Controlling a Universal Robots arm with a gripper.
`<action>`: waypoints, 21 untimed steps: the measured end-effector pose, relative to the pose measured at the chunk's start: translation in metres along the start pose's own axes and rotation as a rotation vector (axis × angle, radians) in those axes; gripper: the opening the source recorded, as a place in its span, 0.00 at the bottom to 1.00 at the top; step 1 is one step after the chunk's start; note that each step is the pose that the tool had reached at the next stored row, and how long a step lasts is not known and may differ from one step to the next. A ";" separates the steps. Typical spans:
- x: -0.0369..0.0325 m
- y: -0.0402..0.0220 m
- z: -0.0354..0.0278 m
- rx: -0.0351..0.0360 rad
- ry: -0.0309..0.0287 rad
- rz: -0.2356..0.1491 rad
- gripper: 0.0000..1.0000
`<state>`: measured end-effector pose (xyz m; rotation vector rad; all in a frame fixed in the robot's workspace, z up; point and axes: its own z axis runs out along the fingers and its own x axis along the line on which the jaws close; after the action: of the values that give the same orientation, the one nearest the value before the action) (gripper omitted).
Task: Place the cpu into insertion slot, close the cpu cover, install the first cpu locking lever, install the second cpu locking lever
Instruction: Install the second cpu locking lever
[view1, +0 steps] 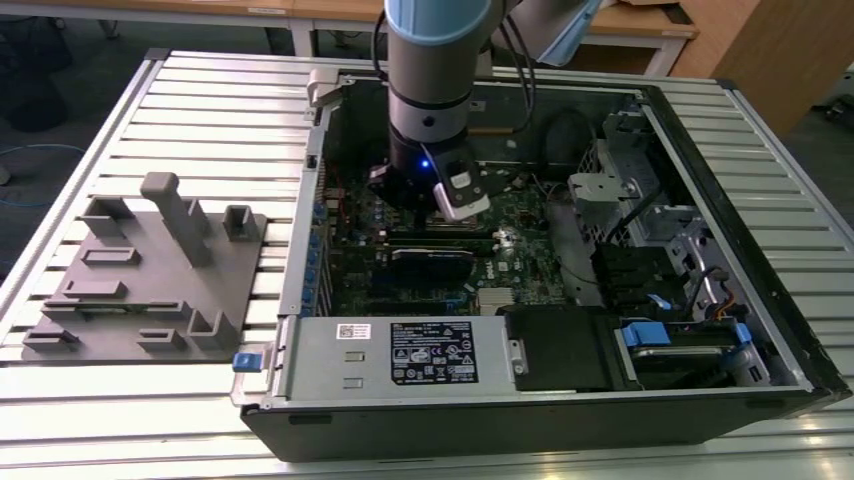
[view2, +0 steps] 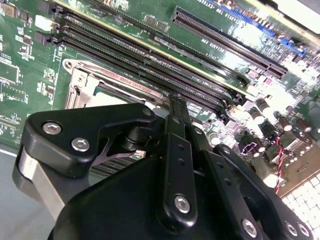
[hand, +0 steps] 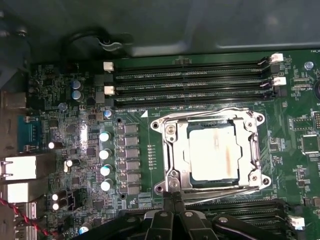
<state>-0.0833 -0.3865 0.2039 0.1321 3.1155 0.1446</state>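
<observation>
First wrist view | cpu (hand: 212, 152) seated under cpu cover (hand: 172, 150) | pincer (hand: 172, 196) beside socket

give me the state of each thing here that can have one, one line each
cpu: seated flat in the insertion slot
insertion slot: filled by the cpu
cpu cover: closed down around the cpu
tool: shut, holding nothing, fingertips at the slot's edge
memory slots: a card in one of them
computer case: side open, lying on the table
</observation>
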 end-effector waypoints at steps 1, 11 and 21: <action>0.0001 0.0000 0.0001 -0.0056 0.0004 0.000 0.11; 0.0009 -0.0039 0.0035 -0.0276 0.0023 0.001 0.11; 0.0023 -0.0106 0.0040 -0.0721 0.0060 0.002 0.11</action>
<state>-0.0863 -0.3964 0.1989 0.1334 3.1112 0.2575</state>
